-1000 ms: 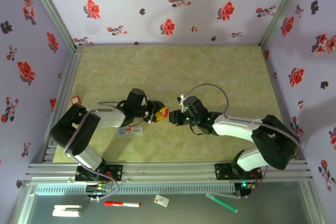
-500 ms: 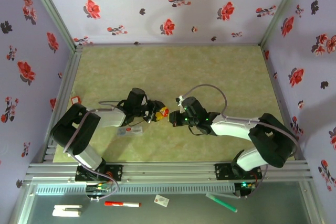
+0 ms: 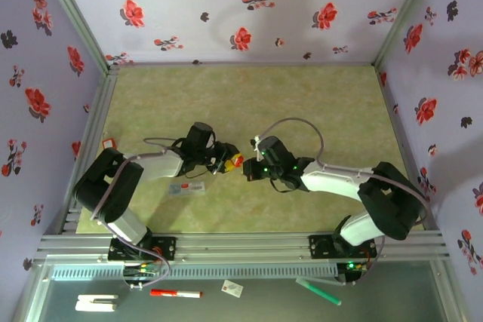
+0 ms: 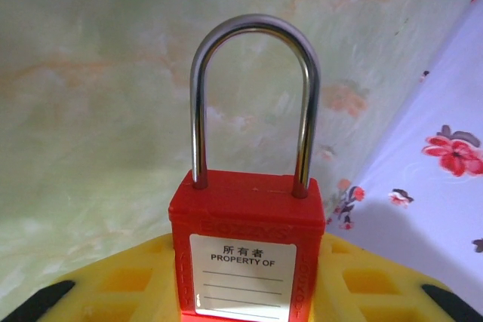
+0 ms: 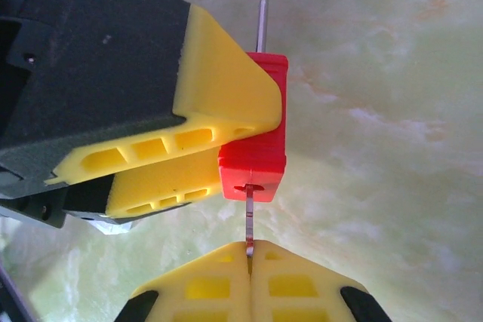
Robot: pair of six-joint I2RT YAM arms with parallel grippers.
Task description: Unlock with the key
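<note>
Where the key sits: pinched edge-on in the right gripper, pads fully closed on it.
Key axis: straight out from those pads, tip at the keyway slot, apparently just entering.
Red padlock: clamped across its body by the left gripper, fingers partly open around it.
Shackle: points away from the key, both legs seated.
Alignment: blade and lock body look collinear.
Nearer arm: right.
Next move, judged: push in along that line, then twist.

Red padlock (white label), silver shackle, yellow finger pads, grey key, mottled green table, lilac red-flowered walls.
</note>
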